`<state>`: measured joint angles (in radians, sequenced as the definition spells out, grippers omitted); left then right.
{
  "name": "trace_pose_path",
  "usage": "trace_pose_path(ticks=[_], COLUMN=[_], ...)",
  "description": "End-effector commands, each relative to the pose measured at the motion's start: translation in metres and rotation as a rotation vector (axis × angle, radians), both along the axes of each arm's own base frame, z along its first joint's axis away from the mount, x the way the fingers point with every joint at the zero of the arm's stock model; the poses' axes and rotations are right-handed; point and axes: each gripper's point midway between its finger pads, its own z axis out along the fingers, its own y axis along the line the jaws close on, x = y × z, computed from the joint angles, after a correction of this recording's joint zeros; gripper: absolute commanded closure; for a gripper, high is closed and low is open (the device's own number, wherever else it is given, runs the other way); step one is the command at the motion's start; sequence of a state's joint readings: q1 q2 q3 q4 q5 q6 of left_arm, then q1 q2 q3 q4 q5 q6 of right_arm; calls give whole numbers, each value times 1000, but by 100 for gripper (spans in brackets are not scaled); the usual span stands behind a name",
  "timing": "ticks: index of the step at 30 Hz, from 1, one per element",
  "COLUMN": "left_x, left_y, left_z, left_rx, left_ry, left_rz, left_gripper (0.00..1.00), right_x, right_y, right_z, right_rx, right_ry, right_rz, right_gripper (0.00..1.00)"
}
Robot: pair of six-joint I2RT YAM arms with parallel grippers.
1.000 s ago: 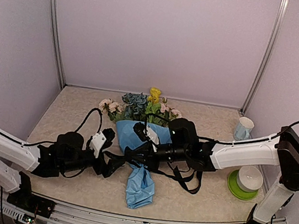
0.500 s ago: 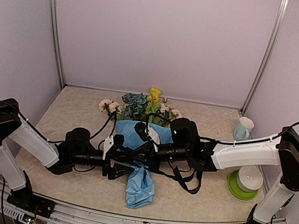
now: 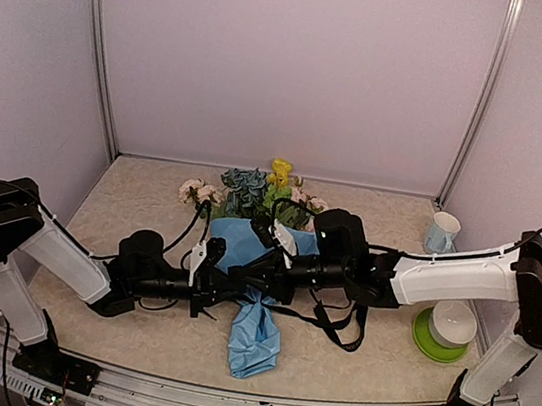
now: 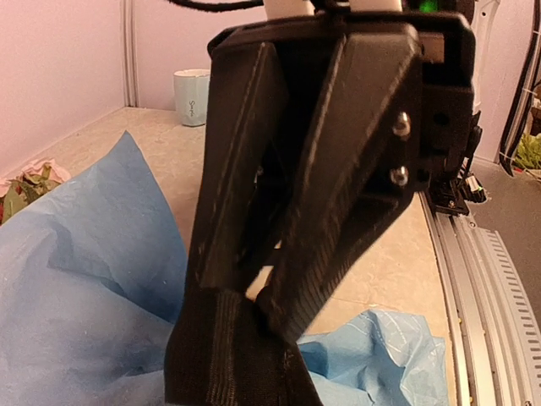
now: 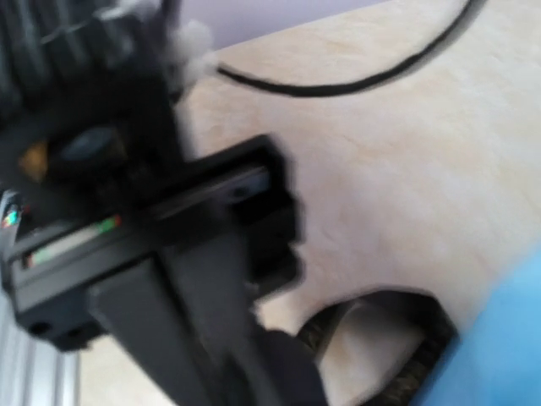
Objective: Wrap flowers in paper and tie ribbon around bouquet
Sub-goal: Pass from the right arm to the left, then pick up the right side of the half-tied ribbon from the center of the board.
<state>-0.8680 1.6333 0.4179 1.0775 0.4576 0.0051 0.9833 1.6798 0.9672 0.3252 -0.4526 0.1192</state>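
- Lilac walls [image 3: 290, 64] close in a beige speckled tabletop [image 3: 130, 203], with both arms reaching toward its middle.
- The bouquet [image 3: 253, 334], a cone of light blue crinkly paper [image 3: 231, 238], lies flat at the centre. Its narrow end points to the near edge.
- The pink, yellow and dusty blue-green artificial flowers [image 3: 249, 188] spill from the cone's wide end toward the back wall.
- The left gripper [image 4: 258, 296] sits low at the cone's left flank, its fingers pinched together on the long black woven ribbon [image 4: 220, 364].
- The right gripper [image 3: 246, 278] lies across the cone's waist, just beside the left one. Its own camera is blurred, so I cannot tell how its jaws stand.
- More of the ribbon trails in loose loops on the table to the right of the cone.
- A pale mug [image 3: 440, 233] stands at the far right, and a white bowl [image 3: 453, 323] sits on a green saucer [image 3: 428, 343] nearer the front.
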Motion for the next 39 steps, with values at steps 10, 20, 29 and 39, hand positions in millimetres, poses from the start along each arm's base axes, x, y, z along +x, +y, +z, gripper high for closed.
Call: trace_pose_path(ticks=[10,20,29,39], left_x=[-15,-26,-27,-23], left_y=[-16,-28,-28,-23], left_z=[3,-2,-8,-7], left_rx=[10,38,68,85], left_ry=[0,12,0,-26], left_rz=[92,53,67,105], left_gripper=[100,100,100,100], right_x=[53,-9,-6,-21], right_y=[-230,-278,-252,-275], right_z=[-48,-132,-155,-156], right_rx=[-545,-762,-715,-799], right_ry=[305,608,644,638], right_rz=[-1020,-1047,-968,-997], right_gripper=[46,40,38,100])
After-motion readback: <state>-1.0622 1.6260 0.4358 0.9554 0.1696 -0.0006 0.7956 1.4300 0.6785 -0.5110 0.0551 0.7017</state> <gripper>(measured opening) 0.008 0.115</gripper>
